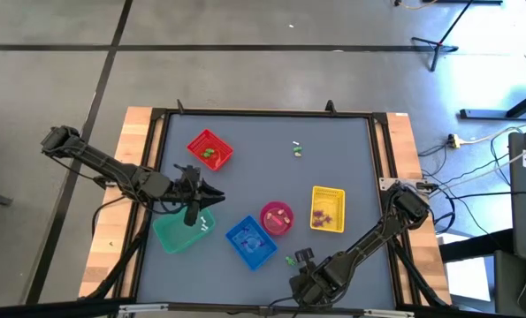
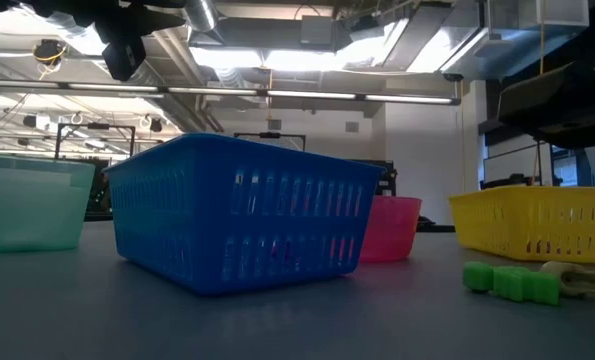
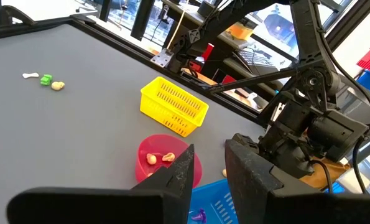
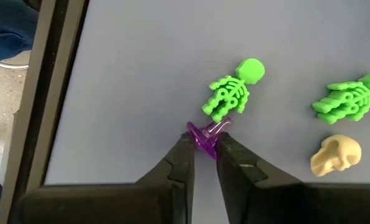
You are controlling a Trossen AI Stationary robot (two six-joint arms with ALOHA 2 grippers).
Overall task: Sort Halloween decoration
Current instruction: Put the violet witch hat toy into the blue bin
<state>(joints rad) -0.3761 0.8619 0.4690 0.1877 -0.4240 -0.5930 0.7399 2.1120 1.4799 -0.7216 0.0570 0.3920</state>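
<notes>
The right gripper [image 4: 202, 158] pinched a small purple trinket [image 4: 204, 137] between its fingertips [image 4: 183, 149] at the table's near edge, touching a green skeleton [image 4: 231, 91]; a second green skeleton [image 4: 349, 99] and a cream skull [image 4: 336, 155] lay close by. The left gripper [image 3: 208, 163] hovered near the teal basket [image 1: 178, 233] with its fingers a narrow gap apart, holding nothing. More trinkets sat in the red basket [image 1: 209, 148], yellow basket [image 1: 327, 209] and pink bowl [image 1: 276, 217]; three lay loose farther up the table [image 1: 245, 181].
</notes>
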